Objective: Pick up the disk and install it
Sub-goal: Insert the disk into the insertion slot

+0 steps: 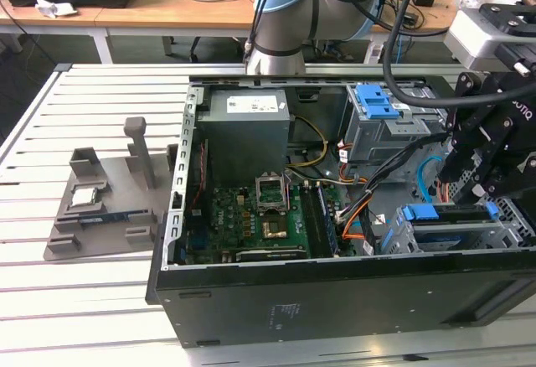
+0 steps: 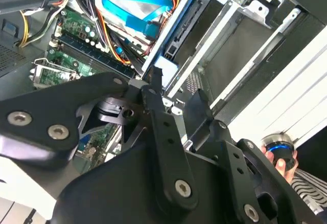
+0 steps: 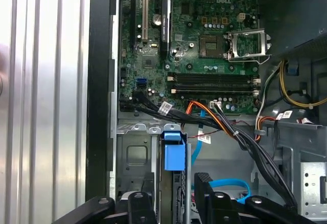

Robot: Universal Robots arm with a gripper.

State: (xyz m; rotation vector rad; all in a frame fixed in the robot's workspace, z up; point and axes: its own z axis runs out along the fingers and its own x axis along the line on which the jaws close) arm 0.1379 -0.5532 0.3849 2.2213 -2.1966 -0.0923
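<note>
The fingers of the black gripper (image 3: 171,188) stand apart, straddling the blue-framed rectangular disk (image 3: 173,155) without gripping it. The disk sits edge-on in the grey metal drive cage (image 3: 134,152).

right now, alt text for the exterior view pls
The black gripper hangs over the blue-framed disk, seated in a grey drive cage at the exterior view's right of an open computer case. The case lies on a slatted white table, motherboard showing.

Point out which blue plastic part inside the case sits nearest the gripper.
The disk's blue carrier, directly at the gripper; the blue latch atop the grey drive cage sits farther away.
</note>
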